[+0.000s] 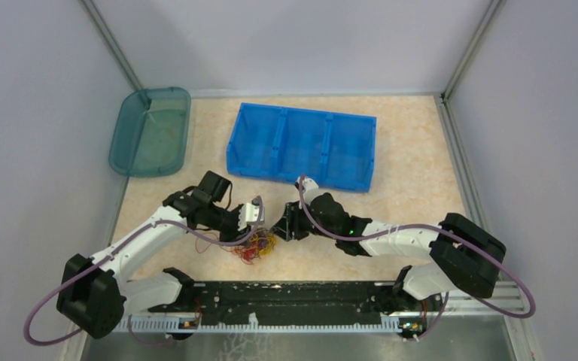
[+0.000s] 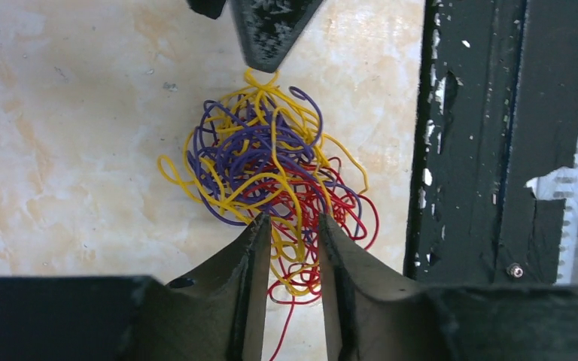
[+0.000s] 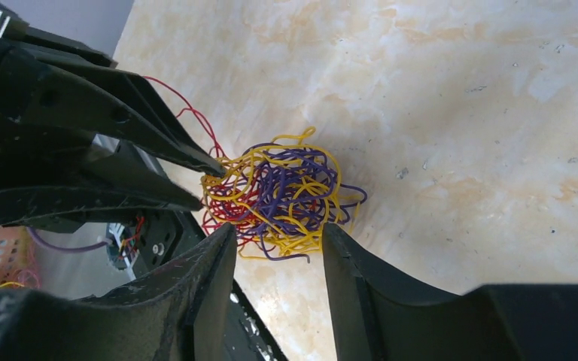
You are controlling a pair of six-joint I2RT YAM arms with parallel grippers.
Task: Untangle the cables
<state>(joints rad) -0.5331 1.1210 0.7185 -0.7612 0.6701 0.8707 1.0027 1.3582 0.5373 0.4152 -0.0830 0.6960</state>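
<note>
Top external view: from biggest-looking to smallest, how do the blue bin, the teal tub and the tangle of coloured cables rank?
1. blue bin, clearly the largest.
2. teal tub, noticeably smaller than the bin.
3. cables, a small tangle, by far the smallest.

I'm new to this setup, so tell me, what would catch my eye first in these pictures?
A tangle of yellow, purple and red wires lies on the table just ahead of the arms' bases. The left claw and right claw straddle it from opposite sides, jaws apart. Behind it sits a blue three-part bin, with a teal tray at far left.
</note>
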